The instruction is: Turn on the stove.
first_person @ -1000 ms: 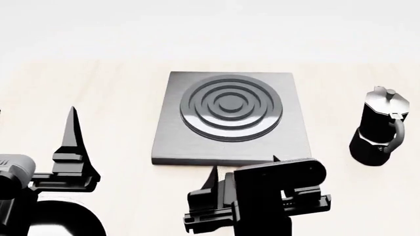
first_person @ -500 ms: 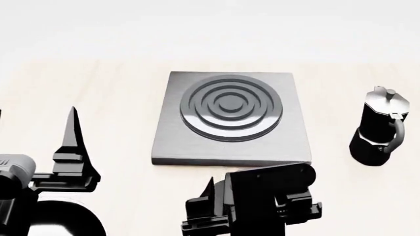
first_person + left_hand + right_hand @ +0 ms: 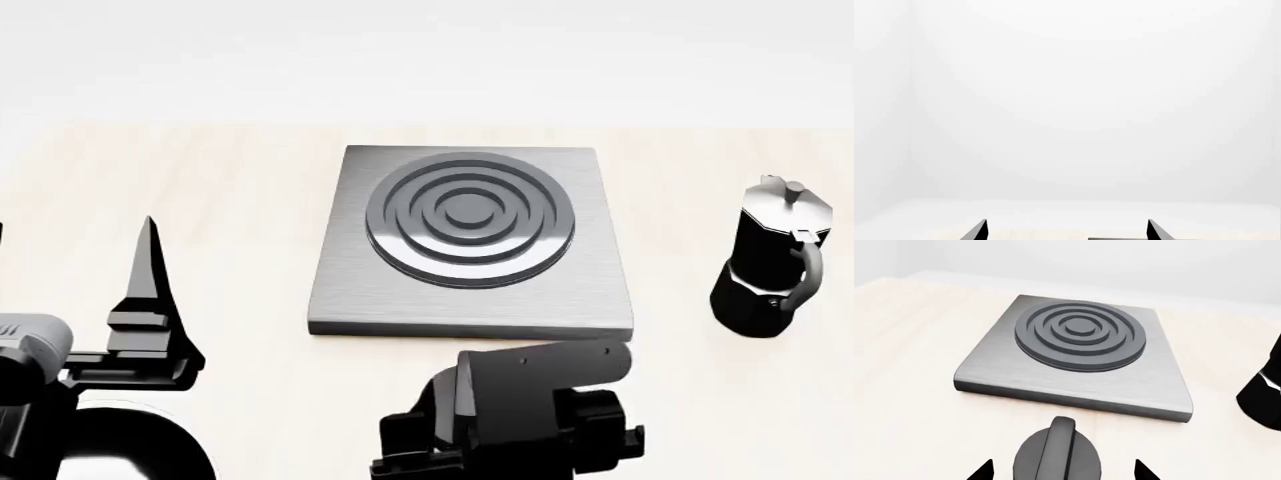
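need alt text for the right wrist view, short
A round dark knob with a raised grip ridge lies on a pale wooden table, between the tips of the right gripper's two open fingers. Beyond it sits the grey square stove with its ringed burner.

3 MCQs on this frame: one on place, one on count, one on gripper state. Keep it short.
1. Where is the moka pot relative to the stove?
A. On the burner
B. On the table, to the stove's right
C. To the stove's left

2. How many burners does the stove have?
A. One
B. Two
C. Four

3. What is the right gripper doing?
A. Shut on the moka pot
B. Open, with the knob between its fingertips
C. Resting on the burner

Answers: 1 B, the head view shows the pot standing apart on the right. 2 A, a single ringed burner. 3 B, the right wrist view shows the fingertips spread on either side of the knob.
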{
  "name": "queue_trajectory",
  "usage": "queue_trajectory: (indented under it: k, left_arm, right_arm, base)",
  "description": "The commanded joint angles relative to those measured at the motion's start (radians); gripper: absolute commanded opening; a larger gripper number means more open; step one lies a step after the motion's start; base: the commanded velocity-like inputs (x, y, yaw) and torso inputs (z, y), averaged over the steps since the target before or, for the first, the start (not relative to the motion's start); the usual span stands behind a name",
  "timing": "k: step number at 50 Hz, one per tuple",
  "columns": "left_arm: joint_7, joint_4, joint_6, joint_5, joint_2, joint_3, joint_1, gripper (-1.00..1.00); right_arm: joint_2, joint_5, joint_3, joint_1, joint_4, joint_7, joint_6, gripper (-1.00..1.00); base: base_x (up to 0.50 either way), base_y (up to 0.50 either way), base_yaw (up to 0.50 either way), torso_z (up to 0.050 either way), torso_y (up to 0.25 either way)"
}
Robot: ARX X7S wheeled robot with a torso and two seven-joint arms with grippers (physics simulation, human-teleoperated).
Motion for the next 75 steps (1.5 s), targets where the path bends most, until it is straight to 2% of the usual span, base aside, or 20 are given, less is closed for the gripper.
queue_trajectory:
  k: [1,20,75]
  left_arm:
    - [-0.005,0.005,-0.002,-0.007,-0.004,-0.001,0.000,1.00]
    - [-0.011,0.000,0.002,-0.011,-0.009,0.006,-0.001,1.00]
    - [-0.027,0.006,0.007,-0.033,-0.021,0.017,-0.004,1.00]
  right_arm:
    - [-0.006,0.009,0.000,0.007,0.044,0.003,-0.009,1.00]
    - [-0.006,-0.007,-0.024,0.017,0.190,-0.012,-0.113,1.00]
    - [-0.012,-0.001,-0.084,0.108,0.496,-0.074,-0.242,1.00]
  base:
    - [0.00,0.00,0.00,0.000,0.000]
    - [0.00,0.00,0.00,0.000,0.000]
    - [0.00,0.00,0.00,0.000,0.000]
